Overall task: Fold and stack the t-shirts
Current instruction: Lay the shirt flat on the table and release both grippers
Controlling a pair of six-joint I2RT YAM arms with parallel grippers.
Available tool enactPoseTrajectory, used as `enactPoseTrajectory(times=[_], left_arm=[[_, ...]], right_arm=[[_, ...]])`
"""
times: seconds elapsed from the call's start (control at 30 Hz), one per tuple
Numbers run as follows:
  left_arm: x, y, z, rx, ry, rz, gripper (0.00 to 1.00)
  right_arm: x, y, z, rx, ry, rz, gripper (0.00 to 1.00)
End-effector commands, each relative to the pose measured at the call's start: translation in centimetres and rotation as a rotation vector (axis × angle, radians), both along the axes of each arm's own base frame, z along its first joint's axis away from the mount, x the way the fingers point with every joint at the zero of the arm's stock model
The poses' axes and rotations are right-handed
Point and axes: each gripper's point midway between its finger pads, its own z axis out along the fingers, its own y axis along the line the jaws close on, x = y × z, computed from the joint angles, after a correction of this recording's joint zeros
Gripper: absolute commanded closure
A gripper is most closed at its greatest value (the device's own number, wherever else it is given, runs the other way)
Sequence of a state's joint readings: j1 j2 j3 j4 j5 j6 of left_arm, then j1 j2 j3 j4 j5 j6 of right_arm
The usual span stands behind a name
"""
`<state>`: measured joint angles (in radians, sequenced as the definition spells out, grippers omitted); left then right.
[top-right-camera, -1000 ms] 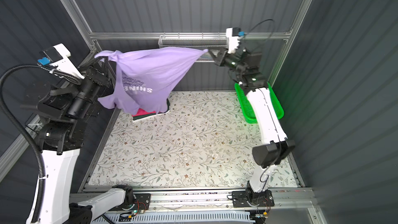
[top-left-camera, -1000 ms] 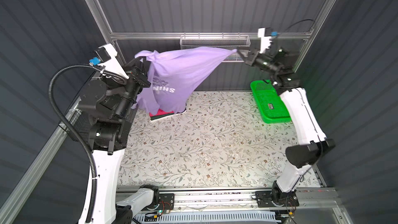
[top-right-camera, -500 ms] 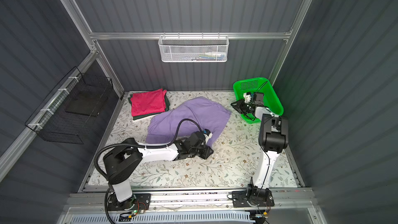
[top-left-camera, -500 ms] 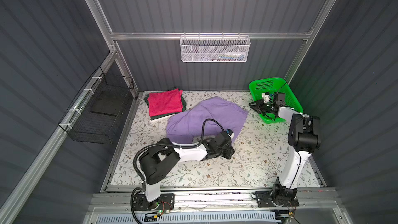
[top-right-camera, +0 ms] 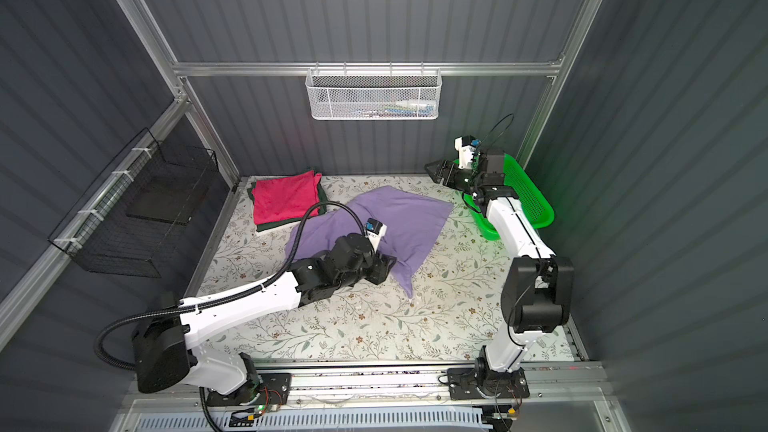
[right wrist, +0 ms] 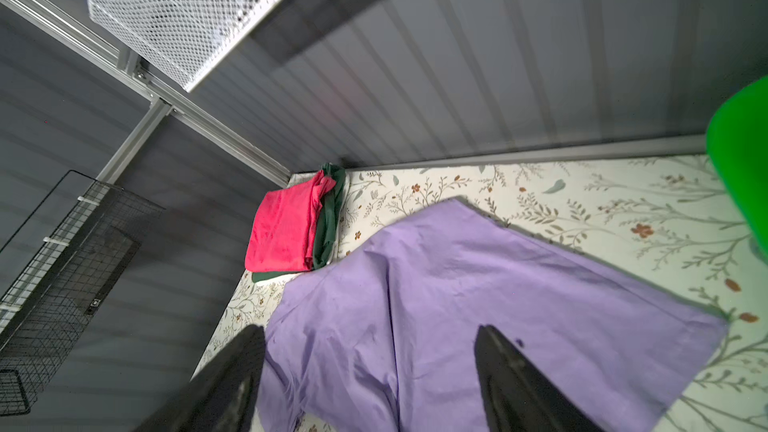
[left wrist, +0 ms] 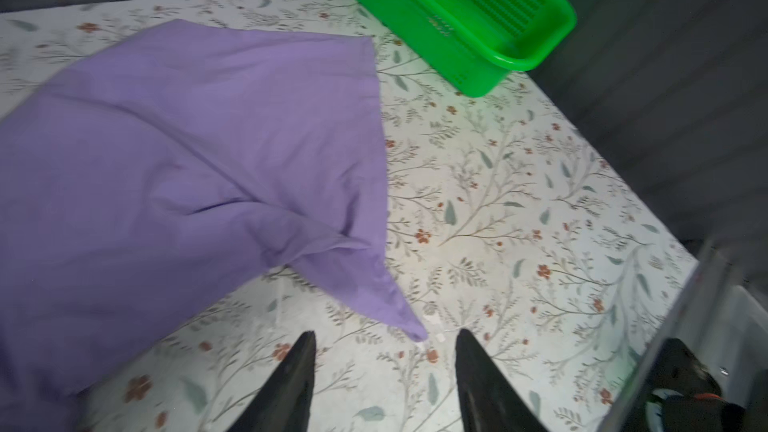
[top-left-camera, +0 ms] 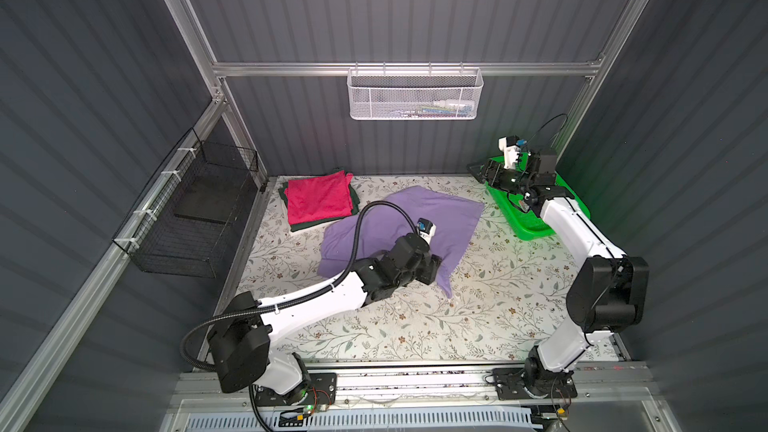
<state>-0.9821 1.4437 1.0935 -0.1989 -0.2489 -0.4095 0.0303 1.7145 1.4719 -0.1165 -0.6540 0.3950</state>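
**Floral table (top-left-camera: 415,326) — purple tee (top-left-camera: 436,218) lies spread out**

Left gripper (left wrist: 385,332) is spread and empty, just beside the tee's near corner. Right gripper (right wrist: 369,326) is spread too, raised by the basket (top-left-camera: 528,226). At back left, the pink tee (top-left-camera: 318,197) lies folded on the green tee (top-left-camera: 307,226).

Purple shirt (right wrist: 478,305) spread loosely on floral surface (right wrist: 582,209), folded pink shirt (right wrist: 282,230) stacked on dark green shirt (right wrist: 331,218) in the corner, two dark fingers (right wrist: 511,376) apart above purple cloth.
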Motion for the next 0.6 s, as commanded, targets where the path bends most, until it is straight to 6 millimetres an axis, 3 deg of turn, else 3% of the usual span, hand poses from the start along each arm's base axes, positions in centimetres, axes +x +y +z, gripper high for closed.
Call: enactPoseTrajectory(times=[0.0, 0.07, 0.17, 0.27, 0.37, 0.57], left_arm=[[2.8, 10.0, -3.1, 0.164, 0.092, 0.295, 0.47], [3.8, 15.2, -4.7, 0.208, 0.146, 0.426, 0.47], [4.7, 21.2, -7.2, 0.209, 0.226, 0.577, 0.49], [5.7, 25.5, -10.2, 0.156, 0.317, 0.679, 0.49], [6.8, 28.2, -13.3, 0.138, 0.409, 0.738, 0.49], [8.5, 30.2, -17.0, 0.129, 0.467, 0.799, 0.49]], right_arm=[[-1.9, 0.9, -2.7, -0.143, 0.098, -0.001, 0.19], [-4.4, 2.2, -4.5, -0.267, 0.144, -0.005, 0.19], [-8.4, 3.1, -8.3, -0.389, 0.228, -0.024, 0.2], [-12.6, 4.0, -12.0, -0.376, 0.306, -0.02, 0.23], [-16.2, 4.7, -15.1, -0.356, 0.369, -0.013, 0.24], [-21.5, 4.9, -18.5, -0.327, 0.457, 0.001, 0.26]])
